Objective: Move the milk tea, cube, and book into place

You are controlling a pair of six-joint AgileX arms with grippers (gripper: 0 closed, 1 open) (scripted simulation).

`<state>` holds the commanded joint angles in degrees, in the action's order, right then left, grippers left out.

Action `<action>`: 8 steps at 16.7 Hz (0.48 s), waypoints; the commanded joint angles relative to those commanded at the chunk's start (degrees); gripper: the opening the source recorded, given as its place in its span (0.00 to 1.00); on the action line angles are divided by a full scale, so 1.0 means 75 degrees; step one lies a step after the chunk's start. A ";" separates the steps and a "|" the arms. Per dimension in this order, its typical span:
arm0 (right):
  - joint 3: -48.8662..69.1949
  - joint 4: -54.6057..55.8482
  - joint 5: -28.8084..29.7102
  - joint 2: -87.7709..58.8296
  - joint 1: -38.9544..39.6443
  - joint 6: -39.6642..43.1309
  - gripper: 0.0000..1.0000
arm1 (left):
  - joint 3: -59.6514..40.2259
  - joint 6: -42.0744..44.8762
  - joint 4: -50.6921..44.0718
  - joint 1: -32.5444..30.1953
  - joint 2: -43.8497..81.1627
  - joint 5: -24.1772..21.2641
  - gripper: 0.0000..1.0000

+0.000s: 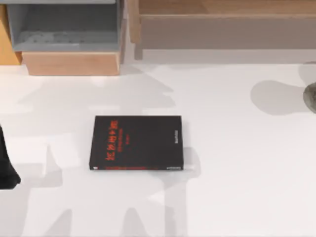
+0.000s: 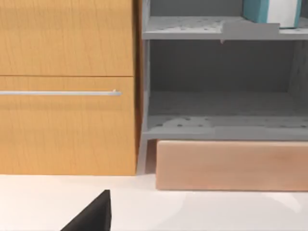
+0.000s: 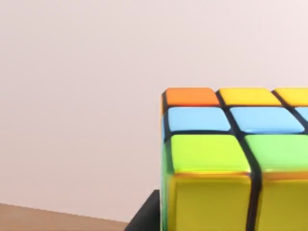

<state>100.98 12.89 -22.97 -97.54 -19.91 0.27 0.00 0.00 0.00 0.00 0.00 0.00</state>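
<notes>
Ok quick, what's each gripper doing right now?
Left gripper: at the table's left edge, cannot be told.
Right gripper: at the right edge, cannot be told.

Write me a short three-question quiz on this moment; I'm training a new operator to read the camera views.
1. True or false: the black book lies flat on the table.
2. Which thing sits close before the right wrist camera? A) a cup B) the cube C) a pen
3. Fill in: in the left wrist view, a teal and white carton stands on the upper grey ____.

Key: 1 true; 2 B; 3 shelf.
</notes>
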 joint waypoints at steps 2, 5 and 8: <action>0.0657 -0.0177 0.0164 -0.0629 0.0160 -0.0023 0.00 | 0.0000 0.0000 0.0000 0.0000 0.0000 0.0000 1.00; 0.1200 -0.0928 0.0635 -0.1532 0.0333 -0.0104 0.00 | 0.0000 0.0000 0.0000 0.0000 0.0000 0.0000 1.00; 0.1358 -0.1441 0.0981 -0.2022 0.0364 -0.0157 0.00 | 0.0000 0.0000 0.0000 0.0000 0.0000 0.0000 1.00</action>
<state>111.17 2.09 -15.62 -112.71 -17.19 -0.90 0.00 0.00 0.00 0.00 0.00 0.00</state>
